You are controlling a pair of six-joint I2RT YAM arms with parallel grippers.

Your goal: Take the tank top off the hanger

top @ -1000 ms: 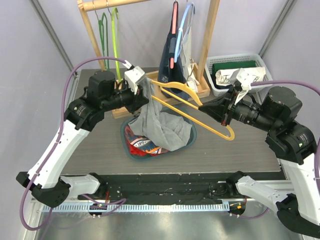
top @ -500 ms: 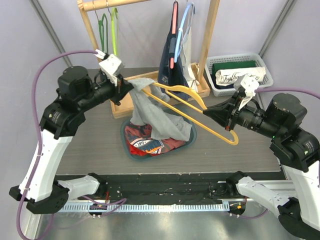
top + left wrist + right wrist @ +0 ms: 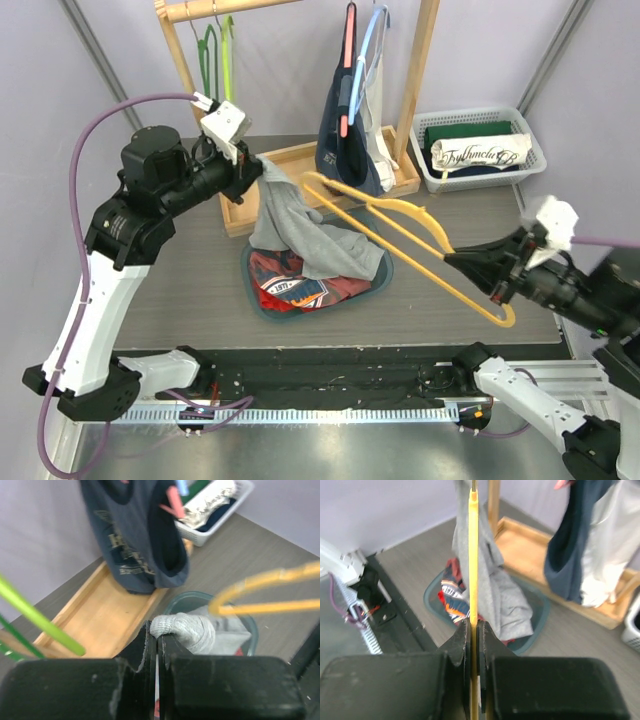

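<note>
Over the table's middle you have: tank top [image 3: 292,222], grey, pinched at a bunched edge in the left gripper [image 3: 256,166], jaws tight on the cloth, lower part draped into the teal tub [image 3: 384,277]. You also have: hanger [image 3: 402,214], yellow, clamped in the right gripper [image 3: 456,262], far tip just beside the cloth; whether it is threaded through, you cannot tell.

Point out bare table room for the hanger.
Bare tabletop left of the teal basin, in front of the wooden rack base; another patch between basin and white basket. Crowded in the middle: tank top and yellow hanger.
</note>
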